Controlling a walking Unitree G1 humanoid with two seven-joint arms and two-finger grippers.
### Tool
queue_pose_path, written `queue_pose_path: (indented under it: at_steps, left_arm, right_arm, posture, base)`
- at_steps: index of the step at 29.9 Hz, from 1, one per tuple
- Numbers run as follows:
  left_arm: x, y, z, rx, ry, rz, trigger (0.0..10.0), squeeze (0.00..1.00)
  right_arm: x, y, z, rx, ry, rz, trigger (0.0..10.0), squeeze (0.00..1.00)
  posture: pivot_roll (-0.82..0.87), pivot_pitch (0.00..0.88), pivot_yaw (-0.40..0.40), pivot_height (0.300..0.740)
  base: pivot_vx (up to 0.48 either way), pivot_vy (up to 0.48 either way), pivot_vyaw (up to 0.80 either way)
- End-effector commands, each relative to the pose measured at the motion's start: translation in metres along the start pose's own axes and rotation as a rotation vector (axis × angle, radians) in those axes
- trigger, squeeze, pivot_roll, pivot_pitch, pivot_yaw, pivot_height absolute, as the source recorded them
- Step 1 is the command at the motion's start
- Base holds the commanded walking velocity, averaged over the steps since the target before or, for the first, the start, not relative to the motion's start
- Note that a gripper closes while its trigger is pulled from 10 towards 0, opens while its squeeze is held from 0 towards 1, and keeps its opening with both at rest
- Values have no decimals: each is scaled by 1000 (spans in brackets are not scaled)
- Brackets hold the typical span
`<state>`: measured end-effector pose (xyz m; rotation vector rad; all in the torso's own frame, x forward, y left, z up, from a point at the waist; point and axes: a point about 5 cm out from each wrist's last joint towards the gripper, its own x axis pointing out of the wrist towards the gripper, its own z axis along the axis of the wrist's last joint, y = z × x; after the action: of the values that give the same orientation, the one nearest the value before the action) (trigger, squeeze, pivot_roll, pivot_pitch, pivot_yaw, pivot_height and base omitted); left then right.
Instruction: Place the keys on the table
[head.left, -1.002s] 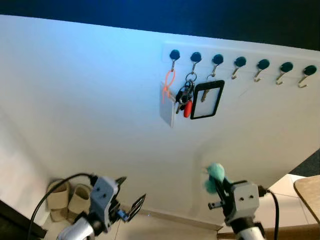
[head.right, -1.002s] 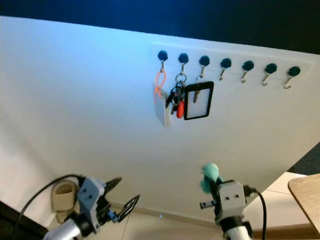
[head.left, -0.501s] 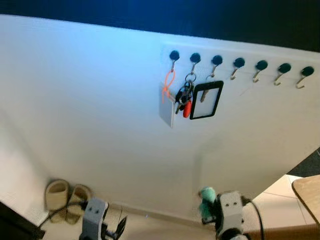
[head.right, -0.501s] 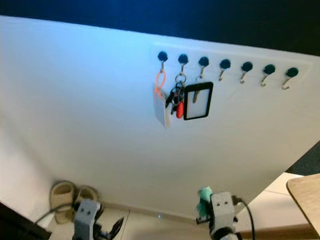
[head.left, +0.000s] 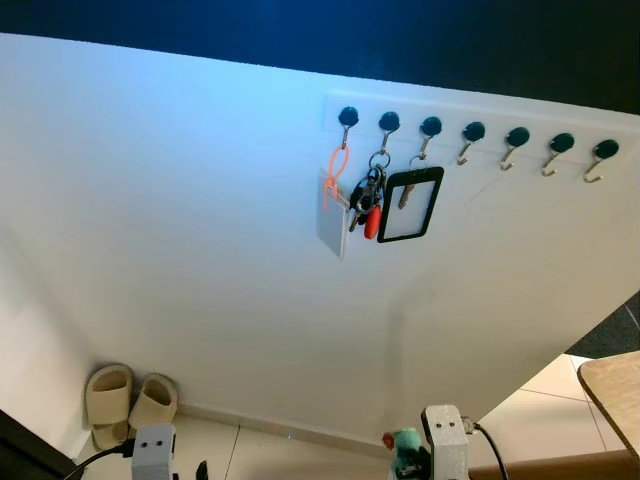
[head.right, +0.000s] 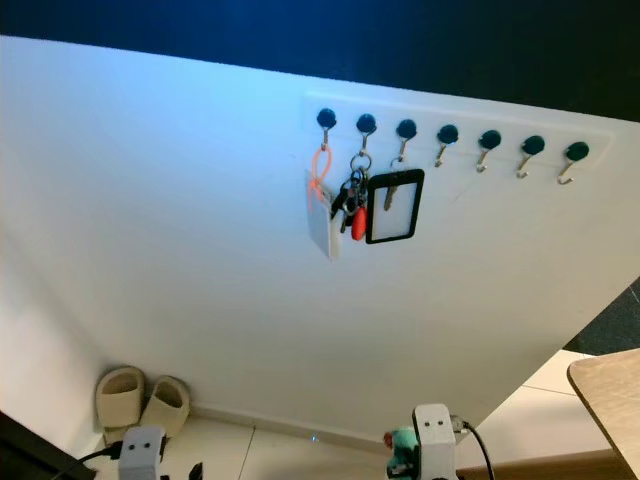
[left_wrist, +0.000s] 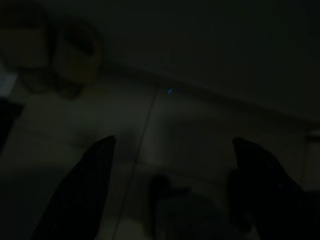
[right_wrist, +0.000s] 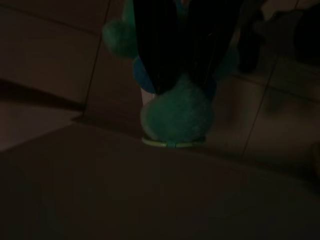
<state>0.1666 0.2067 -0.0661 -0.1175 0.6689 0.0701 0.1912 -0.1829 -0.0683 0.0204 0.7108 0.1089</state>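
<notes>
Right wrist view, dark as it is, has the right pincer (right_wrist: 182, 75) clamped on a teal plush keychain (right_wrist: 175, 117) above the floor tiles. Low in the head views the same toy (head.left: 404, 443) sits by the wrist. The left pincer (left_wrist: 172, 175) hangs spread apart near slippers (head.left: 128, 402). Other keys (head.left: 366, 196) hang on wall hooks (head.left: 470, 135); the bench (head.left: 618, 390) corner shows right.

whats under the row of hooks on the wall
Hanging from the hooks: an orange loop with a pale card, a bunch of keys and a black-framed badge holder. The keys partly cover the card's right side.
</notes>
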Motion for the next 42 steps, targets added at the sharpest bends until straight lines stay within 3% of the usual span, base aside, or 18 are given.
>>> queue_pose_path:
  at_steps: [1, 4, 8, 18, 28, 42]
  left_arm:
    - [-2, -2, -5, -22, 6, 1, 10000, 0]
    - [1, -3, -4, -47, -1, 14, 10000, 0]
    - [6, -7, -6, -18, 36, 7, 10000, 0]
    - [10, -10, -2, 10, 25, -13, 10000, 0]
    - [9, -6, -3, 4, 18, -10, 10000, 0]
    - [9, -7, 0, 4, -15, -17, 10000, 0]
  right_arm:
    - [-1, -4, -2, 6, 11, -13, 10000, 0]
    - [1, -4, 1, -10, 12, -7, 10000, 0]
    - [4, 0, 2, -8, 26, 12, 10000, 0]
    - [3, -1, 0, -5, 31, 3, 10000, 0]
    - [-1, -2, -11, 7, 61, -13, 10000, 0]
    - [-1, 1, -14, -1, 72, -4, 10000, 0]
  posture:
    - [41, 44, -57, 740]
    - [45, 29, -60, 740]
    - [41, 19, -62, 740]
    - [35, 46, -52, 740]
    - [23, 51, -20, 740]
    - [47, 51, -48, 740]
  base:
    - [0, 0, 0]
    - [0, 0, 0]
    - [0, 0, 0]
    - [0, 0, 0]
    - [0, 0, 0]
    - [0, 0, 0]
